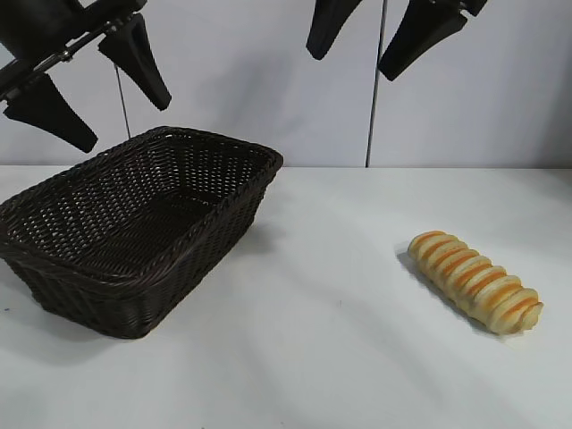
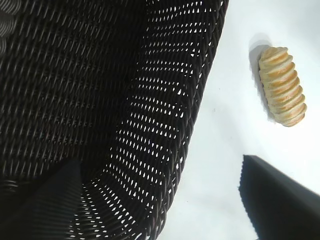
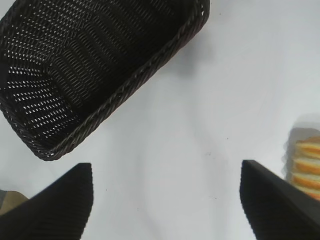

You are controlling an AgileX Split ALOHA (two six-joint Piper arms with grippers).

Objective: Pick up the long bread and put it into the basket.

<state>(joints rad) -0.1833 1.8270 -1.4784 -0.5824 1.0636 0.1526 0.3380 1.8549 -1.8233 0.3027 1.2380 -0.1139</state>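
Closest to me sits the basket [image 1: 134,241], on the left side of the white table [image 1: 331,357]. I see the long bread [image 1: 476,281] lying far off to the right. My left gripper [image 1: 85,85] and right gripper [image 1: 380,31] hang high, fingers spread wide, holding nothing. Behind is a plain pale wall [image 1: 250,80].

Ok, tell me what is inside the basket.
The basket shows only its own woven floor and walls; the long bread lies outside on the table. The near wall covers the near strip of floor in the exterior view.
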